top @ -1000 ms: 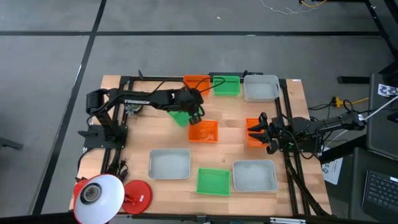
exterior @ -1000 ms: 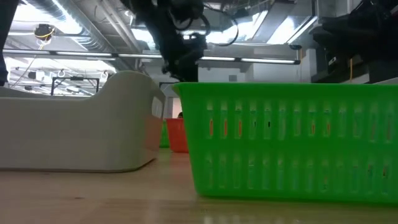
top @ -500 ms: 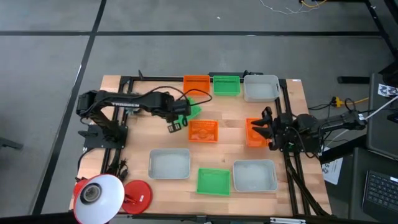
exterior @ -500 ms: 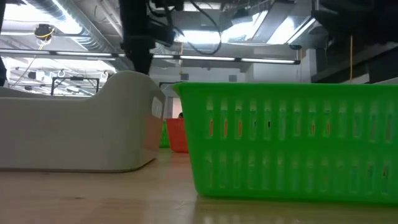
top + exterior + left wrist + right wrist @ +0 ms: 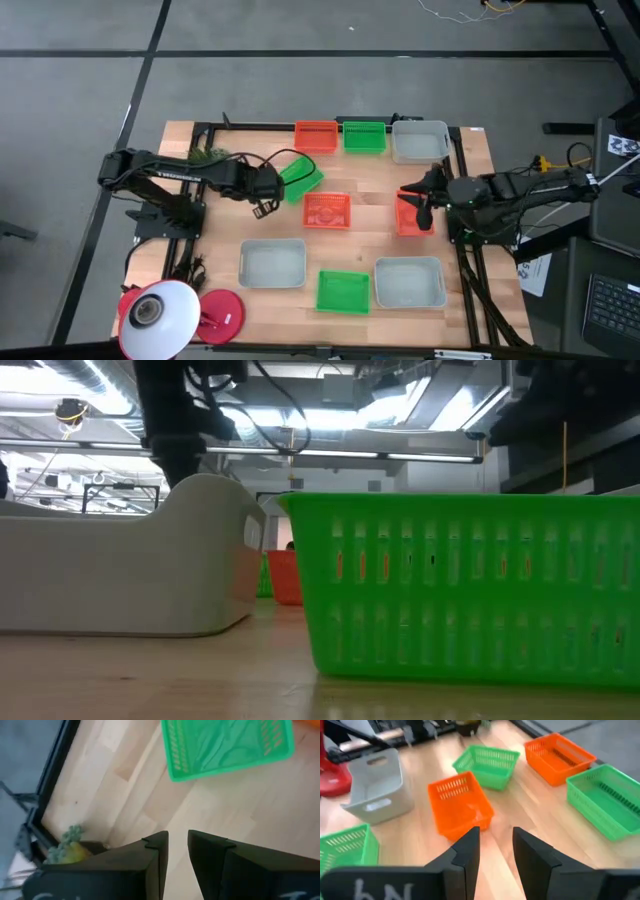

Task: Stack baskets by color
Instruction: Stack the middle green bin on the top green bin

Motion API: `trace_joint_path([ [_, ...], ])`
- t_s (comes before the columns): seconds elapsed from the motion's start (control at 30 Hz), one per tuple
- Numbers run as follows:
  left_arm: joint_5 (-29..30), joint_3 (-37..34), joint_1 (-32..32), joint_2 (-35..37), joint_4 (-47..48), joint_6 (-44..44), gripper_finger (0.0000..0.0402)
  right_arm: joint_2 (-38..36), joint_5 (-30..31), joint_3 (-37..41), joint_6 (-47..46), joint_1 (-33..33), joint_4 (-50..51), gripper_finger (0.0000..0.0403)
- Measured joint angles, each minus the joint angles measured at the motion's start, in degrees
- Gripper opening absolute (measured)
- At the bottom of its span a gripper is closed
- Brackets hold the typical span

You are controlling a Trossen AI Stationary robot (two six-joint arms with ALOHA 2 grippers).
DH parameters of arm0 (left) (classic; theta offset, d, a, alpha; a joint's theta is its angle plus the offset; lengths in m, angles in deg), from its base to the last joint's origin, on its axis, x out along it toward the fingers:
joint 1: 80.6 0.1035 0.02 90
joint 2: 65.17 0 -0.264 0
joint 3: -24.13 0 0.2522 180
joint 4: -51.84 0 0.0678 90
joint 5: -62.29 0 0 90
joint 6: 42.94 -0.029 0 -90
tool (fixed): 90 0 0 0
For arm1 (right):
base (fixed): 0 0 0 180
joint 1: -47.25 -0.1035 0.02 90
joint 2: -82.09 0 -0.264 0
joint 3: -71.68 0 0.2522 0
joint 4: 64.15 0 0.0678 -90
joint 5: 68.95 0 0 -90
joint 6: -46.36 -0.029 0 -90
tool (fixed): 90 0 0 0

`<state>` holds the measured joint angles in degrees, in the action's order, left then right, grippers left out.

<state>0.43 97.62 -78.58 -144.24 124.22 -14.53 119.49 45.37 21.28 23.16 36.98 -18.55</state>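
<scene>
Our left gripper [image 5: 262, 208], fingers narrowly apart and empty, hovers beside the tilted bright green plastic basket [image 5: 299, 179]; we judge gripping its near rim squarely best. Right gripper [image 5: 418, 197] moves, empty.

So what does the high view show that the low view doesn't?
Only the high view shows the whole wooden table: both arms, the left end effector empty beside a tilted green basket, the right end effector over an orange basket, the orange basket at the centre, and a red lamp at the corner. Only the low view shows the ceiling lights of the room behind. Both show the near green basket and a grey-white basket.
</scene>
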Motion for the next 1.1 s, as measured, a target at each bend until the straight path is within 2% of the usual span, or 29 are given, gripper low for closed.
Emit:
trace_joint_path([
  [0.27,-0.8,-4.8,1.1,1.1,-8.0,0.8,0.0066,9.4,-1.9,-3.0,4.0,0.0,0.3,0.0115],
  [0.57,-1.7,-6.2,8.2,-13.9,-9.2,0.8,0.0066,12.2,-1.9,-3.0,2.3,0.0,0.1,0.0115],
  [0.77,-3.3,-5.9,12.1,-21.8,-27.0,-7.0,0.0066,12.0,-1.9,-3.0,2.3,0.0,-0.8,0.0115],
  [0.87,-8.4,-3.1,11.2,-23.0,-32.2,-9.3,0.0066,12.0,-2.0,-3.0,2.3,0.0,-0.8,0.0115],
  [1.0,-11.7,0.3,7.9,-22.7,-27.9,-13.7,0.0066,12.0,-2.0,-3.0,2.5,0.0,-0.7,0.0115],
  [1.1,-6.7,3.0,7.2,-21.9,-21.3,-13.8,0.0064,12.0,-2.0,-3.0,2.5,0.0,-0.7,0.0115],
])
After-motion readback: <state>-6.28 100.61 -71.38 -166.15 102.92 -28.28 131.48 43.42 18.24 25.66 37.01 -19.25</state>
